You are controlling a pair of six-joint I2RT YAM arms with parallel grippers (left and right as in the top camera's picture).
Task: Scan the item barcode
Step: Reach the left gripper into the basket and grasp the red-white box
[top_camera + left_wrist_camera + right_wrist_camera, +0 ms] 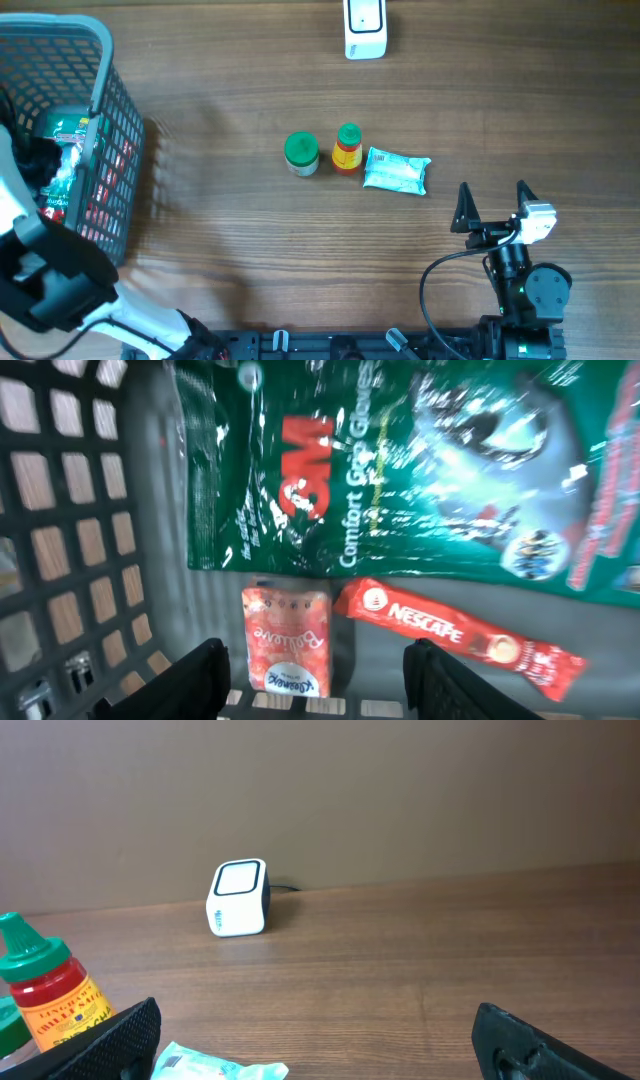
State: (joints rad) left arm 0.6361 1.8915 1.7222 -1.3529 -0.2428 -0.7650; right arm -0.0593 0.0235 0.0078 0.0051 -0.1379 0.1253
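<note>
Left hand, jaws parted and empty, hangs inside the basket at left, above a pink packet. Right hand gapes empty, near right. Likely best: lower further into the basket and close on a packet. The scanner sits far centre.

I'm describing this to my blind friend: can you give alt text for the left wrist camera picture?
Inside a grey mesh basket lies a large green 3M Comfort Grip Gloves pack, with a red Nescafe stick and a small orange-pink packet below it. The left gripper shows at the bottom edge, its two dark fingers apart, holding nothing.
</note>
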